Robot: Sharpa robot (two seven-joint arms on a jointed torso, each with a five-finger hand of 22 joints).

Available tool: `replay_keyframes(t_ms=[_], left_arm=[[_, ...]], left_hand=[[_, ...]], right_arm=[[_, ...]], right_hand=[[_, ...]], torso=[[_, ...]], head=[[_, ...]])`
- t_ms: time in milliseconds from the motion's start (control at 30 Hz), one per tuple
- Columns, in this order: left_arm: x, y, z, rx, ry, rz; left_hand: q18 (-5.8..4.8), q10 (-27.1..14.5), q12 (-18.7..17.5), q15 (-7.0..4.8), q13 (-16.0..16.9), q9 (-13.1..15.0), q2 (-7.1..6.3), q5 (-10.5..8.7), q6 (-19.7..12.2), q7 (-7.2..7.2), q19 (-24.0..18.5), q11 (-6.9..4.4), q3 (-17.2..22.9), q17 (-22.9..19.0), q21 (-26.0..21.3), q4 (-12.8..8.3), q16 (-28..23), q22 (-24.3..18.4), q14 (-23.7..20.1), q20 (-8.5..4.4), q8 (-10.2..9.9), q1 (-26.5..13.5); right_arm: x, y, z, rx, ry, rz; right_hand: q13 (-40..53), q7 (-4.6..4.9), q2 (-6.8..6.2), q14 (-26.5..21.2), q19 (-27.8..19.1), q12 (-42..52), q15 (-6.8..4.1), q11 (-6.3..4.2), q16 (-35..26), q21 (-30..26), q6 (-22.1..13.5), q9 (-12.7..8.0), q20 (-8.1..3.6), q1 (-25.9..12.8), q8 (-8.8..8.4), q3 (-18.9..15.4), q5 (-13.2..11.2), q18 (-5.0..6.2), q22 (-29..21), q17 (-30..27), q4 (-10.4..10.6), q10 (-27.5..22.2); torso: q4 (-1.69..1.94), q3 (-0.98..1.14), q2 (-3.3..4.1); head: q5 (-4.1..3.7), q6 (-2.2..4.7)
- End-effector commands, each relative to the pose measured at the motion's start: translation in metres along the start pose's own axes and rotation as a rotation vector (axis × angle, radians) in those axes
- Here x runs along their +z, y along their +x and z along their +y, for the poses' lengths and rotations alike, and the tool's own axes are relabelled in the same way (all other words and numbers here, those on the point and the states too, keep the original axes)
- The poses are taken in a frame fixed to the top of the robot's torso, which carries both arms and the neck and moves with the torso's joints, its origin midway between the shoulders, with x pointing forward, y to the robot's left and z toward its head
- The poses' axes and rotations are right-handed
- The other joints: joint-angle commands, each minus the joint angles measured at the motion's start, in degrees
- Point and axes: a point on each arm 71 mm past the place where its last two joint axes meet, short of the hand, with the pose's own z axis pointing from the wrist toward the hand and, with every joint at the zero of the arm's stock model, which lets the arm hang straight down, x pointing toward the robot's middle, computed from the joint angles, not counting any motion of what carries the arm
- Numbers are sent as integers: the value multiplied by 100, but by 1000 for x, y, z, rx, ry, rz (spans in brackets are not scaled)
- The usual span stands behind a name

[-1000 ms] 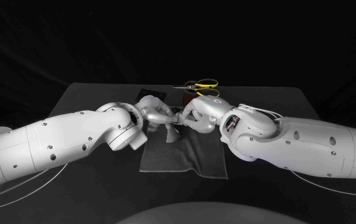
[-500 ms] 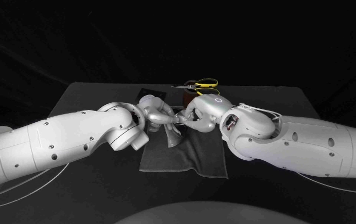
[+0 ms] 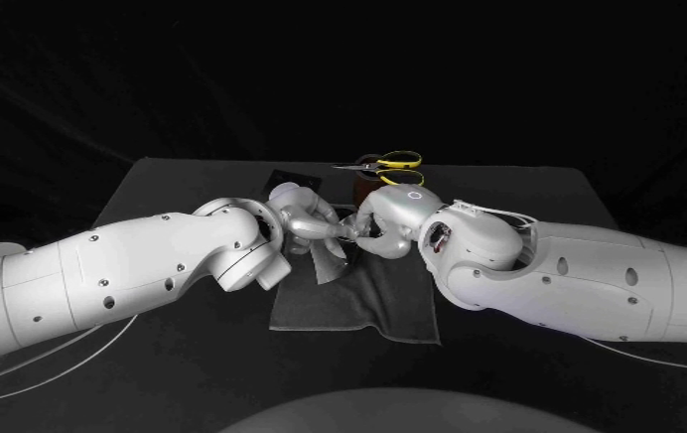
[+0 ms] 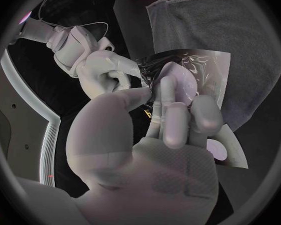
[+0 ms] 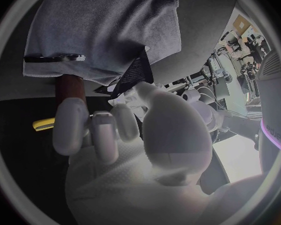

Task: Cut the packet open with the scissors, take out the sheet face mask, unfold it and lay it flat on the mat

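Over the grey mat (image 3: 379, 304) my two hands meet fingertip to fingertip. My left hand (image 3: 304, 216) pinches the pale glossy front of the packet, which hangs down toward the mat. My right hand (image 3: 384, 226) pinches the same packet (image 5: 135, 74) between thumb and finger, right against the left hand (image 4: 159, 125). The packet's dark crinkled edge (image 4: 158, 61) meets its pale front where the fingers meet. The scissors (image 3: 389, 163), with yellow handles, lie on top of a reddish-brown object beyond the mat.
A dark flat rectangle (image 3: 294, 177) lies at the mat's far left corner and a reddish-brown object (image 3: 358, 190) next to it, under the scissors. The mat (image 5: 103, 25) lies spread under both hands, on the black table (image 3: 172, 185).
The pale packet hanging under the hands has spread wider and swung slightly left. The right arm has edged a little toward the left hand; both hands keep their hold.
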Motion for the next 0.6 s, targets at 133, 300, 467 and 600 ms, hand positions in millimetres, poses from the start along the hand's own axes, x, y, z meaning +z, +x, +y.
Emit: replay_keyframes(t_ms=[133,300,467,600], left_arm=[[-1,3,-9,-17,53,-4],[-1,4,-11,-26,70,2],[-2,5,-13,-37,82,9],[-2,6,-12,-48,85,19]], left_hand=[[5,14,-14,-32,-5,3,65,16,12,3,-33,-14,627,-6,-15,-580,-35,8,73,-15,38,16],[1,15,-15,-34,-6,1,72,17,11,1,-23,-16,633,10,-7,-583,-26,24,77,-14,40,23],[-2,17,-16,-37,-7,-1,76,24,11,-2,-16,-19,643,25,0,-590,-17,37,81,-14,42,34],[-6,23,-15,-41,-7,-3,69,62,18,-4,-2,-21,660,56,16,-600,1,62,90,-14,52,39]], right_arm=[[3,5,-2,-41,25,38],[6,5,-2,-42,25,39],[7,4,1,-26,0,8],[7,1,3,-8,-28,-31]], right_hand=[[467,-17,45,543,4,-4,27,33,23,-22,16,-3,35,181,-8,-23,-21,-101,146,1276,14,-12],[477,-16,79,543,9,11,28,33,24,-12,33,-8,37,256,-10,-13,-18,-104,159,1279,15,-7],[486,-13,69,545,6,24,29,35,29,-21,32,-16,38,325,-21,-16,-18,-102,156,1287,-4,-2],[476,1,22,544,-2,10,36,46,28,-40,-4,-35,43,392,-57,-44,-19,-99,149,1285,-27,-12]], torso=[[2,-2,2],[0,-1,1],[0,3,3],[-4,3,2]], head=[[-4,-2],[-15,0],[-25,4],[-32,1]])
